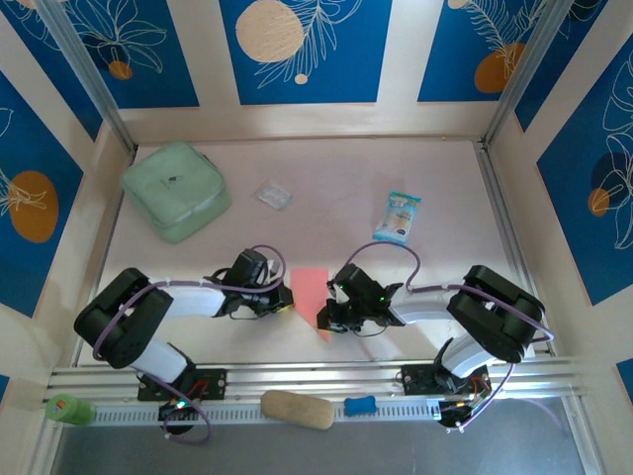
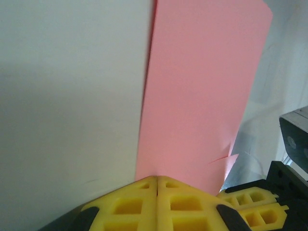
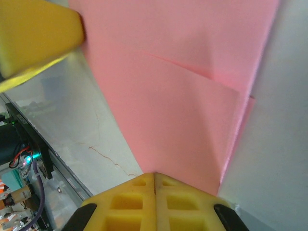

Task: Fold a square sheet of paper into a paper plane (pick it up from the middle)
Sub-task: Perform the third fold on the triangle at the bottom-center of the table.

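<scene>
Currently the pink paper (image 1: 309,288), partly folded, lies on the table (image 1: 336,188) between your arms. Both closed, the left gripper (image 2: 157,180) and right gripper (image 3: 154,175) touch its opposite edges. Press creases slowly, keeping edges aligned.

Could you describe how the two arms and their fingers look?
Both the left arm and the right arm have white links between bulky black joints, with a thin purple cable looping along each. The fingers are bright yellow blocks with square recesses moulded in.
</scene>
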